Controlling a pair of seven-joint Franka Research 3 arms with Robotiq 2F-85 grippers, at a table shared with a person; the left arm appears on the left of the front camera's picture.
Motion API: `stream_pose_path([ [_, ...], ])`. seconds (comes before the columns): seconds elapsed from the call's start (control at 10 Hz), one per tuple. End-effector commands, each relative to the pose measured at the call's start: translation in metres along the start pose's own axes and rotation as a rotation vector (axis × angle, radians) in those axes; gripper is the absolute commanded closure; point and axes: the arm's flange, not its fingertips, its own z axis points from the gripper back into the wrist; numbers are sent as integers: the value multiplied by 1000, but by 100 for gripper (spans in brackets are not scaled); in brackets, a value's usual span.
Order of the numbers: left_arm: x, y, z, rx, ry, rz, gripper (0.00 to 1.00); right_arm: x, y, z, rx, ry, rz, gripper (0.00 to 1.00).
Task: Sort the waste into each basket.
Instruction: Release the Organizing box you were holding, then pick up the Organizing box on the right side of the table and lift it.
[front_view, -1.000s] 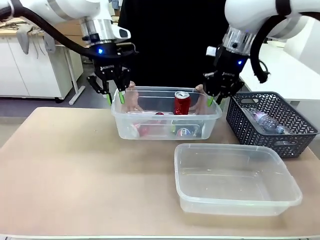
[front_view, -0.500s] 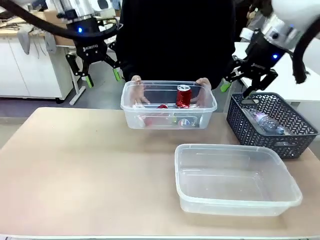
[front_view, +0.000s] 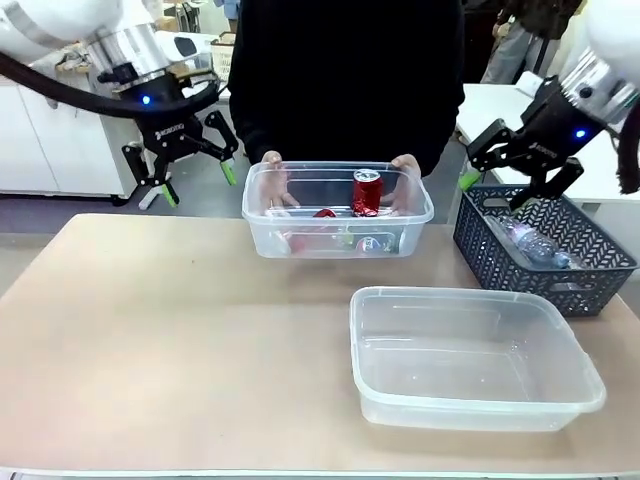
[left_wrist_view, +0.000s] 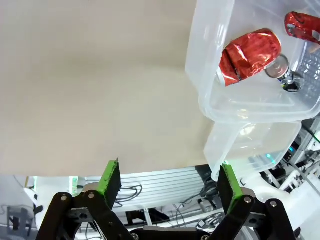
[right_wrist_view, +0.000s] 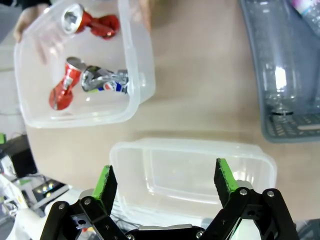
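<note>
left gripper (front_view: 198, 183): jaws wide, nothing between them, in the air above the far edge of the bench (front_view: 150, 330).
right gripper (front_view: 497, 188): jaws wide as well, holding nothing, in the air, in the front view at the far left end of the grey basket (front_view: 600, 270).
tub with cans (front_view: 262, 232): between the two grippers and lower than both, touching neither. Left wrist view: ahead of the fingers and off to the upper right (left_wrist_view: 205, 60). Right wrist view: ahead and upper left (right_wrist_view: 102, 110).
hands: a person's, one at each end of the tub with cans (front_view: 272, 178), each just inside the nearer gripper.
upright red can (front_view: 366, 192): stands in that tub, on the right gripper's side of its middle.
crushed red can (left_wrist_view: 248, 55): lies on the tub floor, ahead and right of the left gripper's pads.
silver-blue can (right_wrist_view: 107, 81): crushed, lies in the same tub beside a red one, up-left of the right gripper.
empty tub (front_view: 480, 412): on the bench below and nearer the camera than the right gripper, well apart from the left gripper. Right wrist view: straight ahead of the fingertips, framed between the two pads (right_wrist_view: 200, 170).
bottle (front_view: 530, 242): clear, lies in the grey basket, just below and to the right of the right gripper. Right wrist view: upper right (right_wrist_view: 282, 82).
</note>
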Motion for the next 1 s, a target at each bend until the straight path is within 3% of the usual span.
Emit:
stream_pose_path([
  [0.0,-1,-8,11,25,-26,-4,0,4,5,6,0,-3,14,0],
  [0.7,0,-8,11,6,-24,-16,0,1,5,4,2,-8,9,0],
  [0.8,-6,-52,-3,-64,93,-4,0,-18,-12,22,7,-24,2,0],
  [0.9,-29,-101,-38,-39,189,-4,0,-43,-55,40,-44,-18,16,0],
])
